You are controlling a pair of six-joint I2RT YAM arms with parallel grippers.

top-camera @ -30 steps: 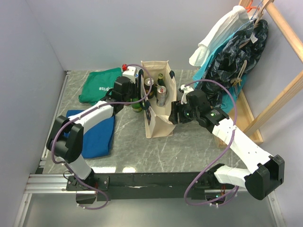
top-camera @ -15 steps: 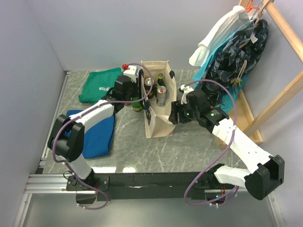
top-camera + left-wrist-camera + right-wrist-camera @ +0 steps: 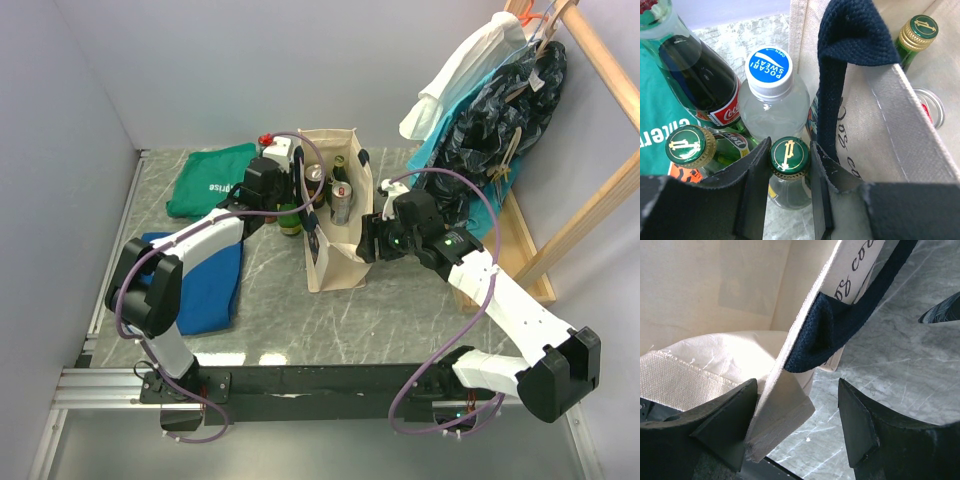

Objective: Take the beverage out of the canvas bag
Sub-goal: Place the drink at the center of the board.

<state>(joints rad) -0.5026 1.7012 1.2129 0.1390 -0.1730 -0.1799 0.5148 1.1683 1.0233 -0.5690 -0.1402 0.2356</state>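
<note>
The cream canvas bag (image 3: 335, 268) stands upright mid-table, its navy handle (image 3: 850, 60) at the rim. Inside it are a gold-capped green bottle (image 3: 920, 30) and two cans (image 3: 927, 102). Just left of the bag and outside it, my left gripper (image 3: 789, 150) is shut on the green cap of a clear glass bottle (image 3: 787, 192), a beverage standing among other drinks. At the bag's right wall, my right gripper (image 3: 797, 385) is open. The bag's rim (image 3: 785, 405) lies against one finger, with a gap to the other.
Beside the held bottle stand a Coca-Cola bottle (image 3: 695, 75), a Pocari Sweat bottle (image 3: 769, 70) and another green-capped bottle (image 3: 690, 146). A green cloth (image 3: 210, 180) and a blue cloth (image 3: 205, 285) lie at the left. Clothes (image 3: 490, 100) hang on a wooden rack at the right.
My left arm has shifted slightly away and towards the bag, still gripping the bottle cap. The right arm and the bag have not moved.
</note>
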